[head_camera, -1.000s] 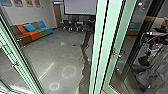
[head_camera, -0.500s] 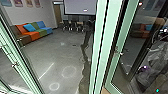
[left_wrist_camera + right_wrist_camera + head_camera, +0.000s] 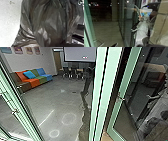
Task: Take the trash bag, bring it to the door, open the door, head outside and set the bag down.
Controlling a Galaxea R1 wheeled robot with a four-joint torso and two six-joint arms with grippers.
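Observation:
In the left wrist view the dark, shiny trash bag (image 3: 50, 23) hangs in folds that run together at its upper end, where my left gripper (image 3: 51, 1) is shut on it. The head view has a green-framed glass door (image 3: 125, 94) at the right, standing at an angle, with a metal handle (image 3: 120, 98). Another green-framed door part (image 3: 18, 102) slants down the left side. Through the right wrist view a green frame (image 3: 89, 27) and tall glass panes (image 3: 127, 25) show.
A room with grey floor (image 3: 57, 102), a coloured sofa (image 3: 35, 78), chairs (image 3: 72, 73) and a screen (image 3: 80, 54) lies between the frames. A pale winged statue (image 3: 142, 30) stands by a stone wall (image 3: 159, 26). Paving (image 3: 107, 32) stretches along the glass.
The right-hand door and its handle have shifted slightly to the right in the head view. Reflections in its glass have slid with it, while the room looks the same.

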